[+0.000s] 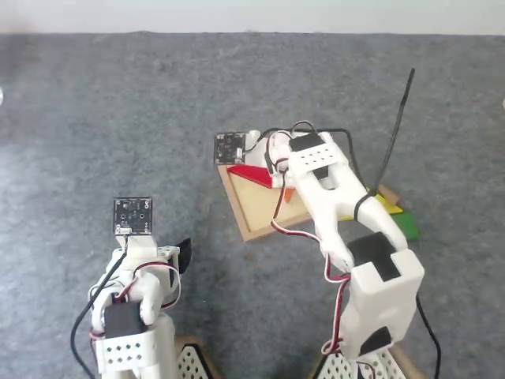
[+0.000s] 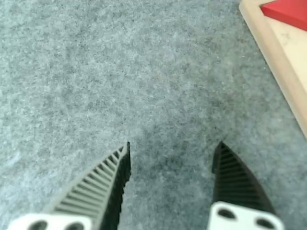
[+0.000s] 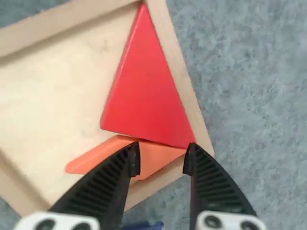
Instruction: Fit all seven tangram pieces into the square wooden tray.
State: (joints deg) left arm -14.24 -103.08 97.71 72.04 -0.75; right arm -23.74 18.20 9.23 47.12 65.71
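Two small robot arms sit side by side at a table covered with a grey mat (image 1: 118,103). We see them from above and from a camera on each wrist.

The square wooden tray (image 3: 53,96) lies turned like a diamond in front of the right arm, which stretches forward over it. Inside it, a red triangle (image 3: 144,96) lies flat with one long side against the rim and its point in a corner. An orange piece (image 3: 156,160) lies flat just beside the red one, touching its short side, near the next corner of the tray.

The right gripper (image 3: 161,155) hangs directly over the orange piece. Its jaws stand a narrow gap apart, with orange showing between them and out past one jaw. From this angle the tips seem to straddle the piece rather than pinch it, though we cannot be sure they are clear of it.

The left gripper (image 2: 172,153) is near its own base, well apart from the tray. Its jaws are spread wide over bare mat, with nothing between them.

On the mat just past the tray's right side, partly under the right arm, lie a yellow piece (image 1: 388,207) and a green piece (image 1: 408,226).

We judge the task to be at an early stage. Two of the seven pieces are in the tray, most of the tray floor is bare wood, and five pieces are left to fit, the yellow and green among them.
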